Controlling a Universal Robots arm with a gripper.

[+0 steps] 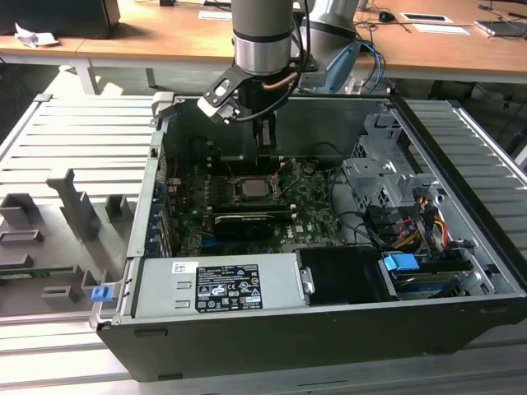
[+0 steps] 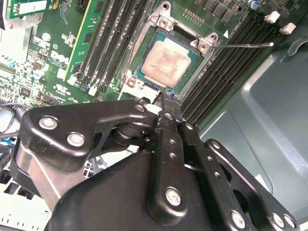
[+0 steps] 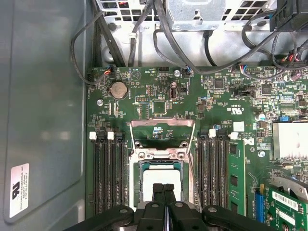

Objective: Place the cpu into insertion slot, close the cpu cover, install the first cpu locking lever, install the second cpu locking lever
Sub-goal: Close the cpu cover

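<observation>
The gripper [image 2: 166, 98] is a set of black, bolted metal links that taper to two narrow fingers. The fingers are pressed flat together, and nothing can be seen between them. Their tips hang at the edge of the socket [image 2: 131, 83], a square recess with a bright, screwed metal rim set into the green circuit board [image 3: 159, 103]. It cannot be told whether the tips touch anything.

The chip [image 2: 166, 62] lies flat inside the socket. Its dull, pale metal face is turned up, and a thin green border shows all around it. Just beyond it, the cover [image 3: 162, 123], a thin metal frame with a square window, is swung back off the socket. A slim wire lever [image 2: 245, 45] sticks out to one side.

Long, black, ribbed memory slots [image 3: 109, 173] flank the socket, and a round, shiny coin battery [image 3: 118, 89] sits farther along the board. Around them rises the smooth grey case wall [image 3: 43, 96]. In the exterior view, a wooden desk [image 1: 165, 37] stands behind the case.
</observation>
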